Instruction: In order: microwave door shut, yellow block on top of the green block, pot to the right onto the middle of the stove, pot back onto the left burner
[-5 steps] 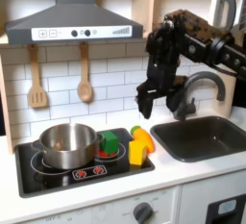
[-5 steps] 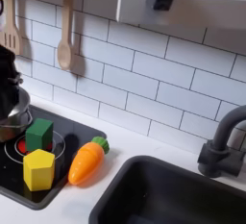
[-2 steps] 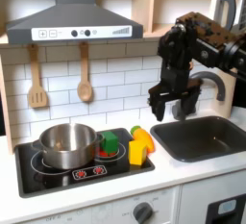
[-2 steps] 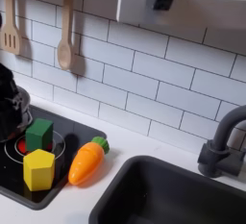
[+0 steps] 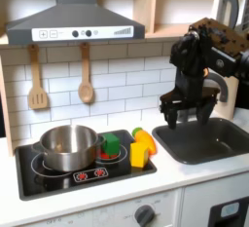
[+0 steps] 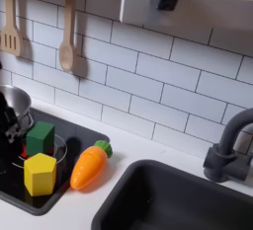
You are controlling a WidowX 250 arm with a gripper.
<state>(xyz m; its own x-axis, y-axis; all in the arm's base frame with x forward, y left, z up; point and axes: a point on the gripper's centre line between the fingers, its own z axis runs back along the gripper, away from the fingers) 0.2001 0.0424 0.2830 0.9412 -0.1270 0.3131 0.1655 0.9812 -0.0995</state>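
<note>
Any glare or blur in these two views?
First exterior view: soft overall, the tool smeared dark over the sink; highlights on the pot. Second exterior view: sharper, glossy sheen on the stove, yellow block crisp, pot cropped at the left edge.

A toy carrot (image 6: 89, 167) lies on the white table (image 6: 138, 145) at the near left of the dark sink (image 6: 188, 199) in the second exterior view. A grey tap (image 6: 229, 147) stands at the sink's far right. A wooden spoon (image 5: 86, 73) and spatula (image 5: 37, 79) hang on the tiled wall (image 5: 117, 75) under the grey hood (image 5: 73, 17) in the first exterior view.
</note>
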